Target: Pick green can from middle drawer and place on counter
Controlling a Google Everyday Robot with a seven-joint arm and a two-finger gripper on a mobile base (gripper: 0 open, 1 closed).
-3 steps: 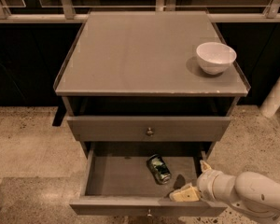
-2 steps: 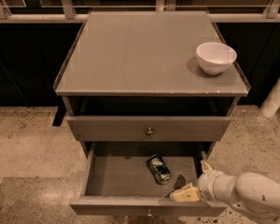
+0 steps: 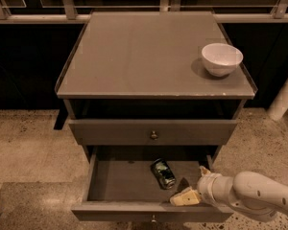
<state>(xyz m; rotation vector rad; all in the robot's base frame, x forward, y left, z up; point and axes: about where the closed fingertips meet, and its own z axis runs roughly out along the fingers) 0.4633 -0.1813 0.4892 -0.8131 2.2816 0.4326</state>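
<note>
The green can [image 3: 163,173] lies on its side in the open middle drawer [image 3: 125,181], right of the drawer's middle. My gripper [image 3: 191,186] reaches in from the lower right on a white arm and hovers over the drawer's front right corner, just right of the can and apart from it. One pale fingertip [image 3: 185,198] shows near the drawer's front wall and another near the right wall. The counter [image 3: 139,51] is the flat grey top above, with a thin clear rim.
A white bowl [image 3: 222,58] stands on the counter at the right. A shut grey drawer front with a knob [image 3: 154,135] sits above the open drawer. Speckled floor surrounds the cabinet, and a white post [image 3: 285,97] stands at the right.
</note>
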